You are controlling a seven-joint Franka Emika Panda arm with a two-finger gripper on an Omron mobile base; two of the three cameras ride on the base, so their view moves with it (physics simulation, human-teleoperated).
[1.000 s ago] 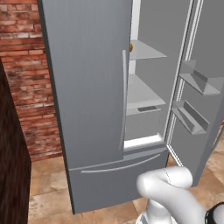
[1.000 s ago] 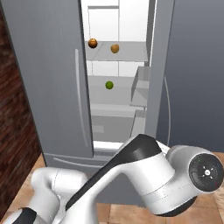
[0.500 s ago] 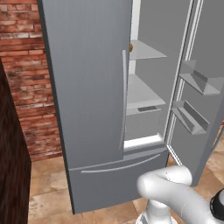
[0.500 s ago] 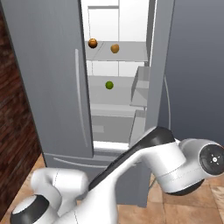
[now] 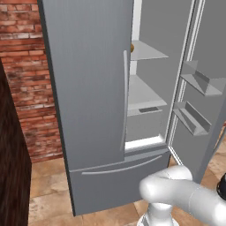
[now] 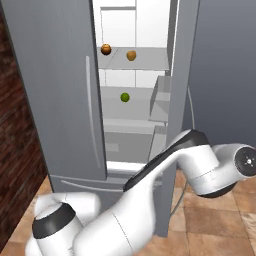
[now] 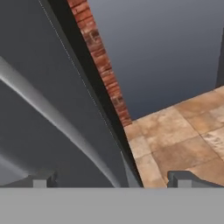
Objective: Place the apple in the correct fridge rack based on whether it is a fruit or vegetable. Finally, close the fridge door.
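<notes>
Two fruits sit on the fridge rack (image 6: 150,59), the apple (image 6: 131,55) among them, so placing looks done. Only the open fridge door (image 6: 181,75) remains; the jaws stand apart and empty beside its edge.

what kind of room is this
Most likely a kitchen: a tall grey fridge stands with one door open, fruit on its upper shelf, against a red brick wall on a tiled floor.

Both base views face the open fridge (image 5: 101,88)
</notes>
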